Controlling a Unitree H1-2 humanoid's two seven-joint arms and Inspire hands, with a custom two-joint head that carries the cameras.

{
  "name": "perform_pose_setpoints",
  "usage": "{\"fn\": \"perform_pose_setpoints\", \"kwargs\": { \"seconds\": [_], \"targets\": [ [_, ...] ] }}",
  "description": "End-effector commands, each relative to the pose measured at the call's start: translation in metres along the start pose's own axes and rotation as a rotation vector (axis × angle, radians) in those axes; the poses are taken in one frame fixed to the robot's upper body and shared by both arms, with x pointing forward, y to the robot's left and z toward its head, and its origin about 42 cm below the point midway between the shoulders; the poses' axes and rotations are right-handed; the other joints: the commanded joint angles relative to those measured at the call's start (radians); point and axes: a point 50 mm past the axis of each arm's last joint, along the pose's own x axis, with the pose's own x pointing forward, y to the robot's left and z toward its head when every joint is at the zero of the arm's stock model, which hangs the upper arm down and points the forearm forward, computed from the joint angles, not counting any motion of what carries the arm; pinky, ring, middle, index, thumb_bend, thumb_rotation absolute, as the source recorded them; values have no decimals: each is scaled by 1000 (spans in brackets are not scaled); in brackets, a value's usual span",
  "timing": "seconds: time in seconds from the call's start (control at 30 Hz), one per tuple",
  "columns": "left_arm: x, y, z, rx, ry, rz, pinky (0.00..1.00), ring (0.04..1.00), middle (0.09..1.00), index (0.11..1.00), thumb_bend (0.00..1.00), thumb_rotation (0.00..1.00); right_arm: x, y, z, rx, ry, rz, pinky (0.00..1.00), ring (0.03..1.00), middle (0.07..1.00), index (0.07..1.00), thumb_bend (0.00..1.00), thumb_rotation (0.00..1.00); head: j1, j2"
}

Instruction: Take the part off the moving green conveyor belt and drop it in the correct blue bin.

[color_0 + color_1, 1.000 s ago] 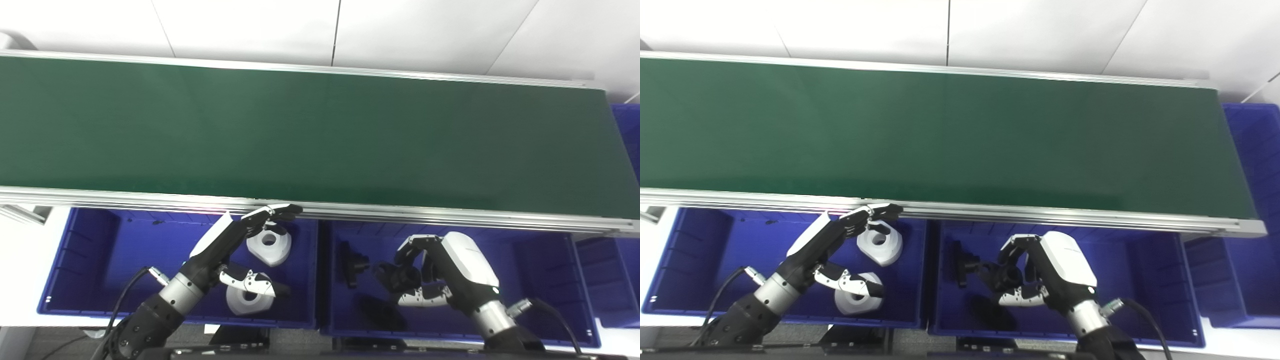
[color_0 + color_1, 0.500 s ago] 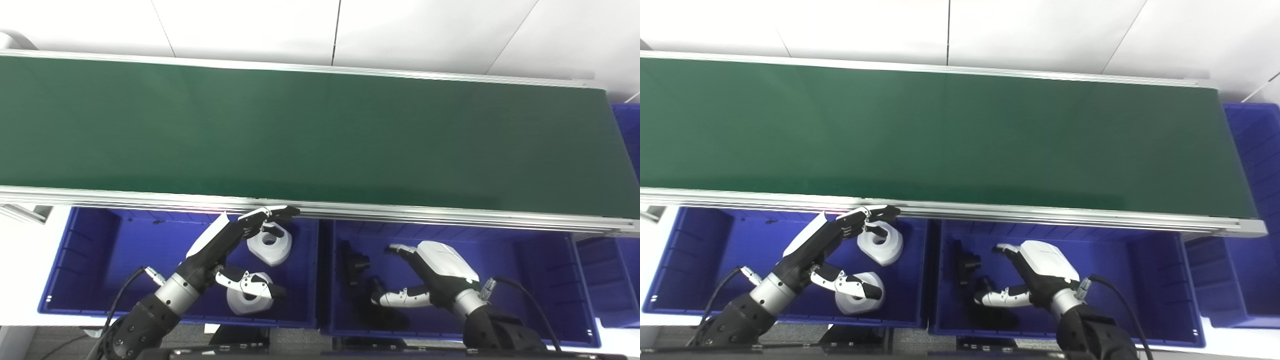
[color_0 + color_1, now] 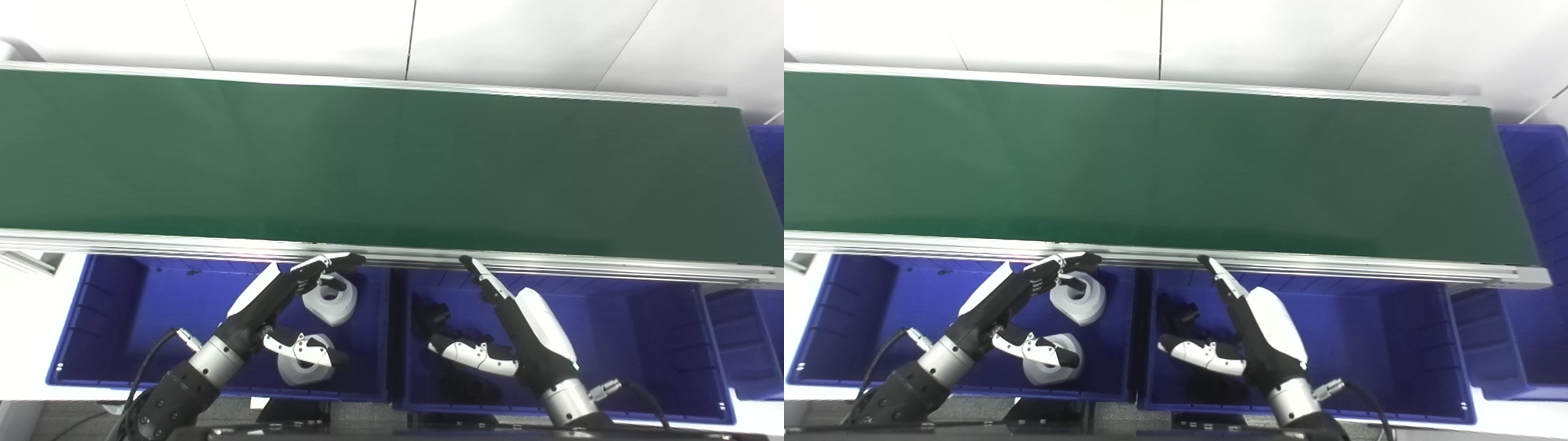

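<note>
Both hands empty with fingers spread: left hand [image 3: 278,294] stretched over the left bin [image 3: 110,318] above two white parts [image 3: 331,300], fingertips near the belt's [image 3: 380,165] front rail; right hand [image 3: 520,324] extended flat over the right bin [image 3: 661,343], fingertips likewise near the rail, thumb out to the side. Bare green belt, with no part showing on it. Black parts [image 3: 432,315] lying in the right bin, beside and partly under the right hand.

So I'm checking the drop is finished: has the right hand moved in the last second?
Yes. The right hand has opened and stretched up toward the conveyor rail, leaving the black parts in the right blue bin.
</note>
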Motion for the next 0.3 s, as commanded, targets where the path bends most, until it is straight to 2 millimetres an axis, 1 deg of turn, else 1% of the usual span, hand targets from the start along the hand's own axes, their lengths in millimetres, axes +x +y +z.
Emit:
{"fn": "perform_pose_setpoints", "kwargs": {
  "seconds": [0.0,0.13,0.27],
  "targets": [
    [-3,5,5,29,-29,-3,740,854,885,838,911,271,-4,-2,6,19,-95,-31,778,894,951,976,775,622,12,-3],
    [-3,4,4,22,-21,-7,743,857,890,847,915,272,-6,0,-1,31,-124,-9,799,909,964,991,813,619,22,-11],
    [-5,1,4,14,-9,-7,758,869,898,859,911,265,-6,-1,-9,54,-111,24,809,917,968,999,855,608,29,-27]
  ]
}}
